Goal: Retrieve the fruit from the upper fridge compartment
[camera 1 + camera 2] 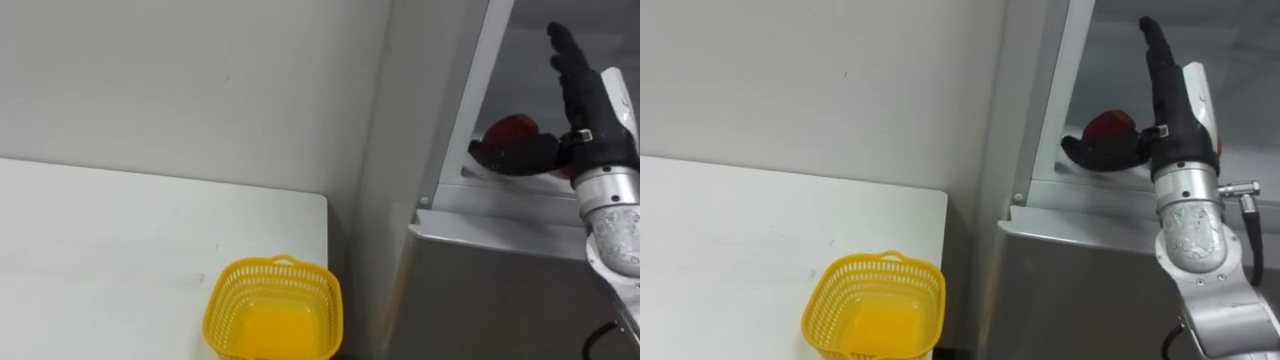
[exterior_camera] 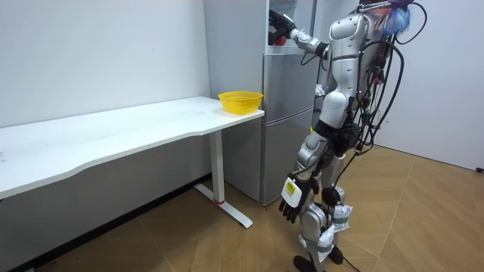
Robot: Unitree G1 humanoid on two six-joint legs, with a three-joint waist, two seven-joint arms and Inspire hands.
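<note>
A red, rounded item (image 1: 510, 130) lies on the shelf of the open upper fridge compartment (image 1: 520, 195). My right hand (image 1: 585, 95) is raised inside that compartment just right of the item. Its fingers point straight up and its dark thumb stretches left along the item's front, so the hand is open. In the room view I stand facing the grey fridge (image 2: 283, 113), with the right hand (image 2: 281, 24) reaching in at the top. My left hand (image 2: 291, 198) hangs by my thigh with relaxed fingers.
A yellow mesh basket (image 1: 275, 310) stands on the near right corner of the white table (image 1: 120, 230), just left of the fridge. The shut lower fridge door (image 1: 480, 290) lies below the shelf. A white wall runs behind the table.
</note>
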